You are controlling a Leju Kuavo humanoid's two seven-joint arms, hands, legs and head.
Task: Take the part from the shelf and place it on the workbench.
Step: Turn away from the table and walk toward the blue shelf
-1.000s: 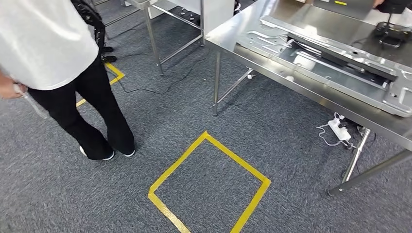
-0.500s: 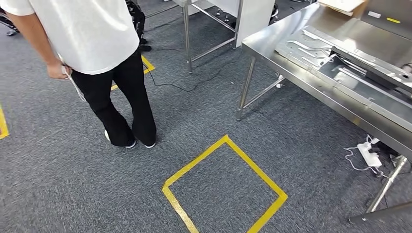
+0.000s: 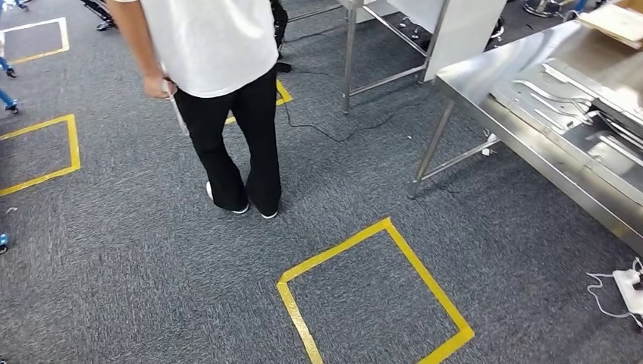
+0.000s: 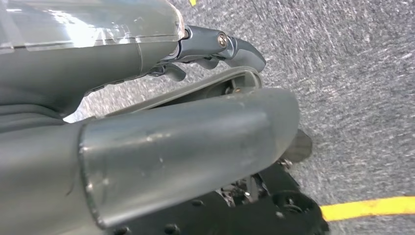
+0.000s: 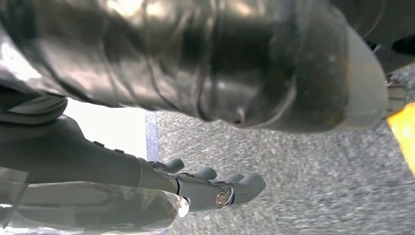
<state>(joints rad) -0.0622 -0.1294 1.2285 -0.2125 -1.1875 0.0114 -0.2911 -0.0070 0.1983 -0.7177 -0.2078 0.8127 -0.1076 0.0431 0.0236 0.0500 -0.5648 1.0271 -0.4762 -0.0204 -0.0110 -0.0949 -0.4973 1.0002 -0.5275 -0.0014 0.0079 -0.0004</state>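
A steel workbench [image 3: 485,72] stands at the right of the head view. A large pressed sheet-metal panel [image 3: 565,102] lies flat on its top. My left hand [image 4: 215,49] hangs over grey carpet in the left wrist view, fingers loosely extended with nothing in them. In the right wrist view my right hand [image 5: 210,183] also hangs above the carpet, fingers apart and empty. Both hands are far from the workbench.
A person [image 3: 220,68] in a white shirt and black trousers stands on the carpet ahead, holding something with a thin strap hanging from it. A yellow tape square [image 3: 375,292] marks the floor nearby, with others [image 3: 45,148] at the left. A second table's legs [image 3: 349,57], a floor cable [image 3: 326,130] and a power strip [image 3: 631,284] lie around.
The whole picture has slid rightward, so the camera has turned left. More floor and tape squares show at the left, less of the workbench at the right.
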